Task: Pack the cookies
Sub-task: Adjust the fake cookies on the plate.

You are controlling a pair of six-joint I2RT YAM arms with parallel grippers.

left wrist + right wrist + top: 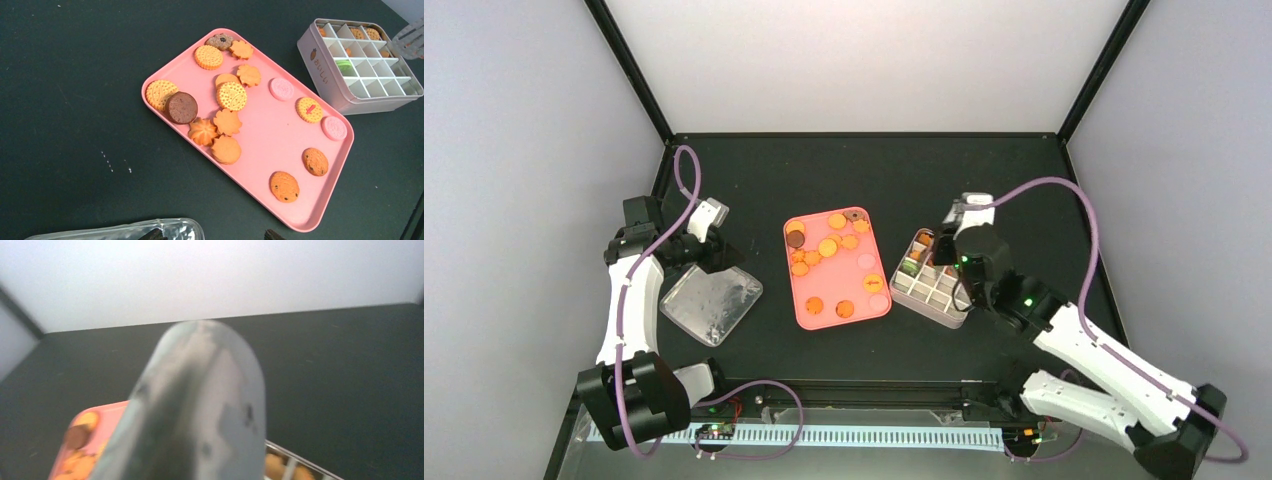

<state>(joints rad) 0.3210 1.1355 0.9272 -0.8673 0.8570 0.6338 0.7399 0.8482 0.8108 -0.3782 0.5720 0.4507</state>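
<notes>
Left wrist: patterned cookies (231,96), box (330,87) lettering (324,75); right wrist: blurred tongs (200,405).

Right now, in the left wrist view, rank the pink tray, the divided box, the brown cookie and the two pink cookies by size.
Largest to smallest:
1. pink tray
2. divided box
3. brown cookie
4. pink cookies: the two look alike, so I won't rank one over the other.
</notes>
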